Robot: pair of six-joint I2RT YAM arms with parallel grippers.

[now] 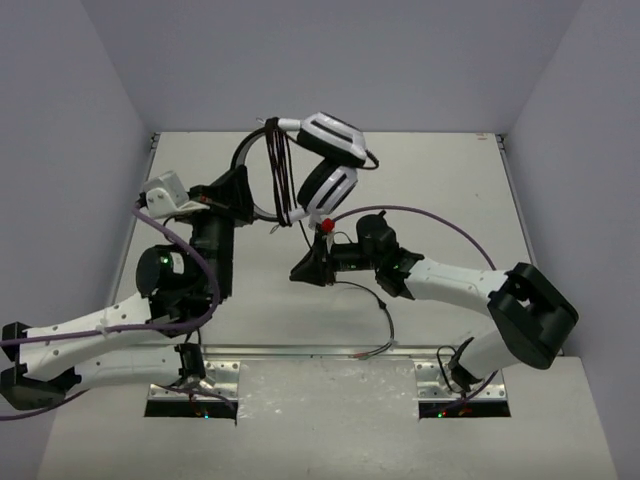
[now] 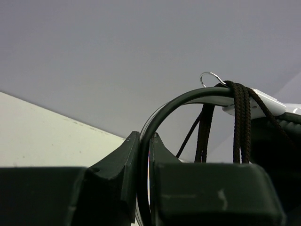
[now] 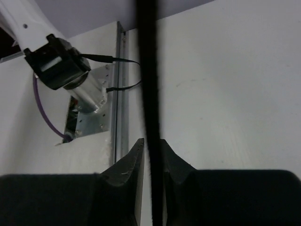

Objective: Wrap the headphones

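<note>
The headphones (image 1: 335,140) hang in the air over the far middle of the table, white earcups to the right. My left gripper (image 1: 243,192) is shut on the black headband (image 2: 162,110), which runs between its jaws in the left wrist view. Several turns of the thin black cable (image 1: 278,170) wrap the headband; they also show in the left wrist view (image 2: 242,117). My right gripper (image 1: 306,268) sits below the earcups, shut on the cable (image 3: 149,94), which runs straight up between its jaws. The loose cable tail (image 1: 385,315) trails on the table toward the near edge.
A small red piece (image 1: 326,226) shows just below the lower earcup. Purple robot cables (image 1: 430,215) arc over the table. A metal rail (image 1: 320,350) and the arm mounts (image 3: 87,101) line the near edge. Grey walls close in the far side and both sides.
</note>
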